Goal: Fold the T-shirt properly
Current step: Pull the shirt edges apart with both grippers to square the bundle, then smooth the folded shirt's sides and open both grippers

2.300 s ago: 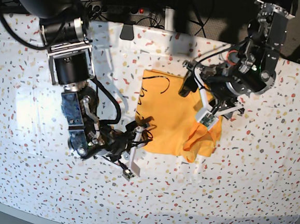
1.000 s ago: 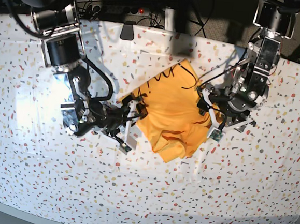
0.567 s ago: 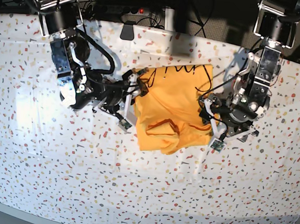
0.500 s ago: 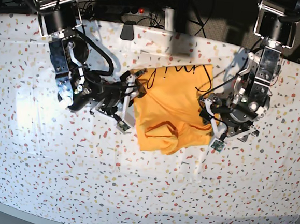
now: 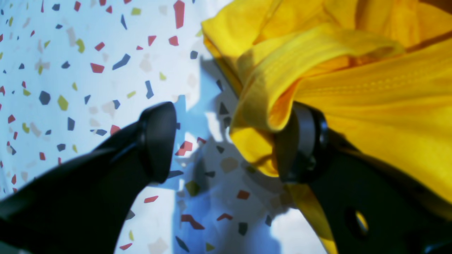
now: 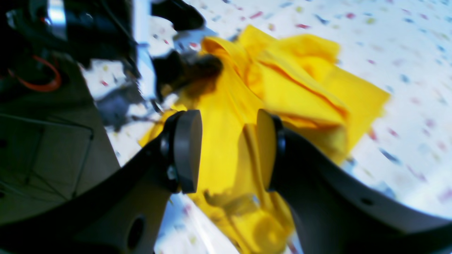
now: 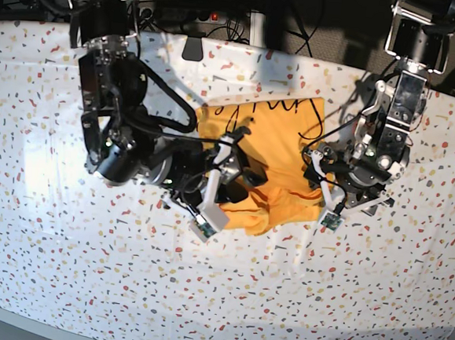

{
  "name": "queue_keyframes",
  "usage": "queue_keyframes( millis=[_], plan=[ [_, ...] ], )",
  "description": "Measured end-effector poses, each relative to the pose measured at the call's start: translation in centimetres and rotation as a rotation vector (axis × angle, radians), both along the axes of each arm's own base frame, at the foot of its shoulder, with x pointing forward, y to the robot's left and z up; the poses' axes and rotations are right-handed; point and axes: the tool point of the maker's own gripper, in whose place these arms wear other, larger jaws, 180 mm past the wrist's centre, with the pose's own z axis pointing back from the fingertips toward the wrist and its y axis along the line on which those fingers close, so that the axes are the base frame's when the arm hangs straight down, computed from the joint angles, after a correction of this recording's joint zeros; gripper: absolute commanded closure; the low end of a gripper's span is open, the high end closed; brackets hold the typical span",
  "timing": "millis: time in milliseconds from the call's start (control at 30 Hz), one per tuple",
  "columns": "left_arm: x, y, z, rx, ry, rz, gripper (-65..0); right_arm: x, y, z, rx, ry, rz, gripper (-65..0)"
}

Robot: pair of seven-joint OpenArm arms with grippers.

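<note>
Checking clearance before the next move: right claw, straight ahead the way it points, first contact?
Likely the yellow T-shirt: the right wrist view shows the fabric between and beyond the open right claw's tips. How much gap remains is unclear.

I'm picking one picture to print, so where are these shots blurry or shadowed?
Left wrist view: black fingertips soft, dark shadows on the speckled tabletop; right wrist view: yellow shirt soft-edged; base view: sharper overall.

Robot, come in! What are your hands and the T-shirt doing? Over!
Left hand open at T-shirt's edge. Right hand open over cloth, fingers apart. T-shirt bunched, not neatly folded. Over.
</note>
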Motion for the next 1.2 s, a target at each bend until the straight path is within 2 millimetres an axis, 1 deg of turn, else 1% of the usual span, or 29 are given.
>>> queue_keyframes(
  millis=[67,200,233,267,300,367,400,433,500,600,667,767,833,967,1100,1167,1200],
  plan=[
    [0.0,0.0,0.0,0.000,0.000,0.000,-41.7,0.6,1.0,-0.1,0.023,-0.010,-0.021,-26.0],
    [0.0,0.0,0.0,0.000,-0.001,0.000,-41.7,2.3,1.3,-3.1,-0.052,0.005,-0.082,-26.0],
    [0.0,0.0,0.0,0.000,0.000,0.000,-41.7,2.9,1.6,-3.5,-0.058,-0.001,-0.094,-26.0],
    [0.0,0.0,0.0,0.000,0.000,0.000,-41.7,3.6,1.9,-3.4,-0.054,-0.023,-0.107,-26.0],
    [0.0,0.0,0.0,0.001,0.003,0.001,-41.7,4.6,2.3,-3.0,-0.033,-0.054,-0.119,-26.0],
    [-0.1,0.0,-0.1,-0.002,0.005,0.001,-41.7,6.6,3.2,-1.2,0.011,-0.140,-0.141,-26.0],
    [-0.1,-0.1,-0.1,-0.007,0.006,0.001,-41.7,7.6,3.4,-0.7,0.010,-0.168,-0.150,-26.0],
    [-0.1,-0.1,-0.1,-0.007,0.006,0.001,-41.7,8.3,3.5,-0.6,-0.008,-0.184,-0.153,-26.0],
    [-0.2,0.0,-0.1,-0.004,0.012,0.002,-41.7,9.6,3.3,-1.2,-0.068,-0.189,-0.168,-26.0],
    [-0.2,0.0,-0.2,-0.001,0.019,0.004,-41.7,11.1,1.9,-2.9,-0.134,-0.153,-0.232,-26.0],
    [-0.3,0.1,-0.3,0.001,0.022,0.004,-41.7,11.7,0.8,-3.7,-0.168,-0.139,-0.257,-26.0],
    [-0.3,0.1,-0.3,0.001,0.022,0.004,-41.7,12.2,-0.5,-3.9,-0.163,-0.145,-0.288,-26.0],
    [-0.3,0.1,-0.3,0.001,0.023,0.005,-41.7,12.6,-1.8,-4.0,-0.166,-0.149,-0.314,-26.0],
    [-0.3,0.1,-0.3,0.001,0.022,0.004,-41.7,13.7,-5.4,-3.9,-0.163,-0.140,-0.430,-26.0],
    [-0.2,0.3,-0.1,0.022,0.015,0.004,-41.7,14.1,-8.6,-4.2,-0.174,-0.130,-0.497,-26.0],
    [0.2,0.8,0.9,0.052,-0.019,0.024,-41.7,14.3,-10.2,-4.3,-0.183,-0.125,-0.535,-26.0],
    [0.6,1.3,1.8,0.069,-0.054,0.054,-41.7,14.4,-11.2,-4.4,-0.192,-0.117,-0.561,-26.0]
  ],
)
